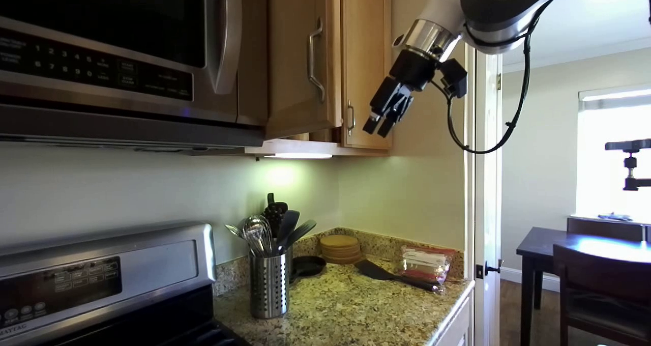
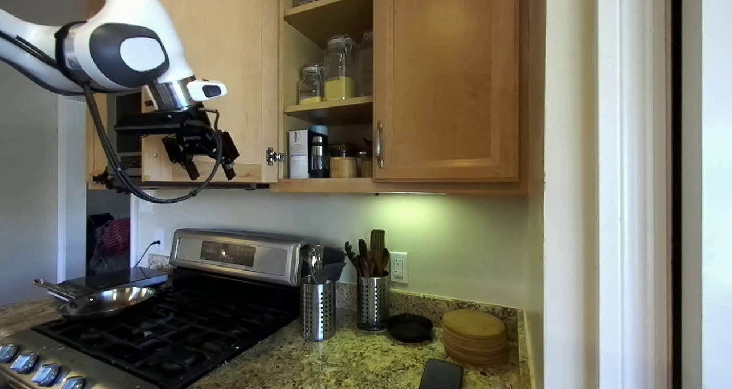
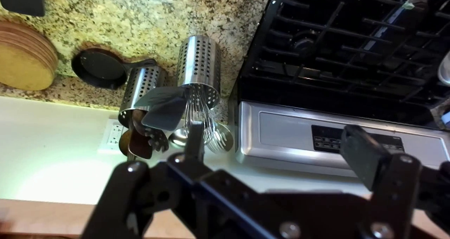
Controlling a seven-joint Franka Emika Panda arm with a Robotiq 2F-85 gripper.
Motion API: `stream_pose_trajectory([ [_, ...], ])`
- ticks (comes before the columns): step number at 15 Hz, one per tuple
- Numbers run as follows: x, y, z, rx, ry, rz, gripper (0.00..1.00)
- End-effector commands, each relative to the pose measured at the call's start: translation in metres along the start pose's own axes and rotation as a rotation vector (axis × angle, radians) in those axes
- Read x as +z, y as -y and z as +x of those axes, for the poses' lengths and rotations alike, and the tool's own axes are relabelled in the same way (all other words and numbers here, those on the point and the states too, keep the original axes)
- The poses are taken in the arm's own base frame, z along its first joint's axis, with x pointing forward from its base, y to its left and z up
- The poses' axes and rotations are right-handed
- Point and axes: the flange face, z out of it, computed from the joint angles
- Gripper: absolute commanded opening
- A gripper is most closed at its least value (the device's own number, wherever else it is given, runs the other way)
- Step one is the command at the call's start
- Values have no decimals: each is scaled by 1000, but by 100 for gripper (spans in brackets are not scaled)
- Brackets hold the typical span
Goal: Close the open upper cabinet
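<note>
The upper cabinet (image 2: 326,186) hangs above the counter (image 1: 346,305), its open door (image 1: 291,56), long axis vertical, lying between microwave (image 1: 117,48) and pincer (image 1: 378,127), whose fingers (image 3: 364,156) stand wide and empty; closing presumably requires reaching round to the outer face.

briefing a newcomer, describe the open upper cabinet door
Find the steel microwave in an exterior view. Just right of it hangs a honey-coloured wooden door with a silver handle. Unlike the shut door further right, it stands swung open.
</note>
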Motion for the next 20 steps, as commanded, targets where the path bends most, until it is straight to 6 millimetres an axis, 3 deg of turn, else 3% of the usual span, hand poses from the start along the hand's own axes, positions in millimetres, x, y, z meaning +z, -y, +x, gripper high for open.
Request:
stream_pose_trajectory([
  [1,-29,8,-4,-51,-48,46,100],
  [5,-52,17,-8,-78,-94,88,100],
  [15,-103,88,-11,-208,-188,258,100],
  [20,-112,116,-3,-247,-240,252,100],
])
